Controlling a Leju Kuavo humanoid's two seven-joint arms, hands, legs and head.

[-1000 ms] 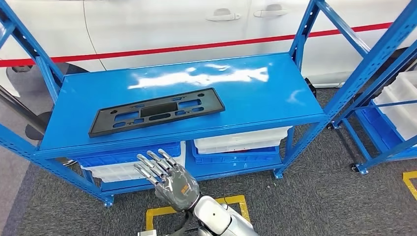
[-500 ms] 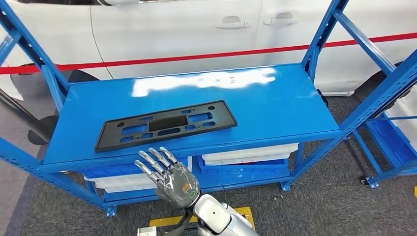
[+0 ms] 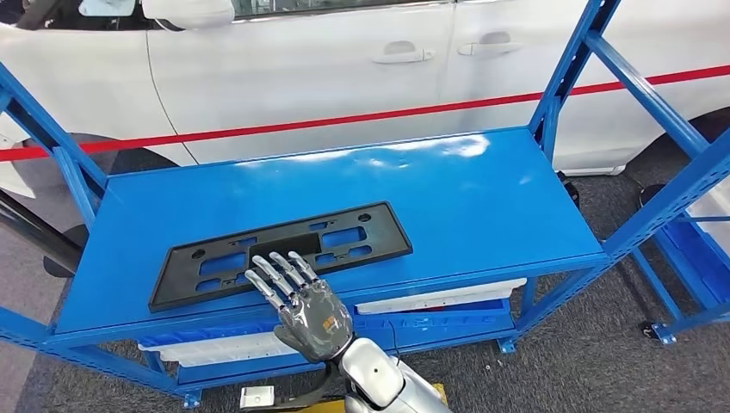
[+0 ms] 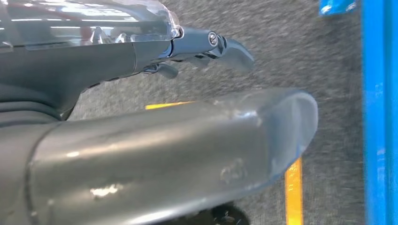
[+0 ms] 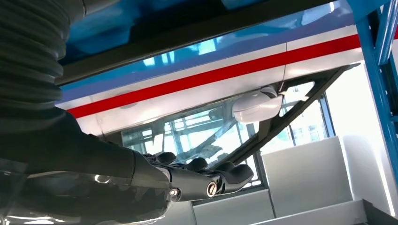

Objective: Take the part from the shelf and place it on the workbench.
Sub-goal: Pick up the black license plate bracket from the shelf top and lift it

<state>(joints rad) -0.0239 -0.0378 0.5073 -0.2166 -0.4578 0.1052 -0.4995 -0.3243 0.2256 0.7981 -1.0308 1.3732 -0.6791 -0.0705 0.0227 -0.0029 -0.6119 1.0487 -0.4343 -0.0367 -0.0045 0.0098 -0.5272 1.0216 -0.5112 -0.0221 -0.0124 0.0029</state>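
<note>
The part [image 3: 284, 248] is a long flat black plate with several cut-outs, lying near the front left of the blue shelf top [image 3: 482, 198]. My right hand [image 3: 301, 301] is raised at the shelf's front edge. Its fingers [image 3: 274, 274] are spread and reach over the near edge of the plate; I cannot tell whether they touch it. In the right wrist view the right hand [image 5: 202, 176] holds nothing, and the shelf's top, with the plate on it, shows upside down above it. In the left wrist view my left hand [image 4: 141, 140] hangs over the grey floor with nothing in it.
A white car [image 3: 344, 77] with a red stripe stands close behind the shelf. Blue uprights [image 3: 568, 64] frame the shelf's corners, and another blue rack [image 3: 689, 172] stands at the right. White bins [image 3: 439, 297] sit on the lower level. Yellow tape [image 4: 293, 187] marks the floor.
The whole picture has shifted, so the camera moved. My right hand has hardly moved.
</note>
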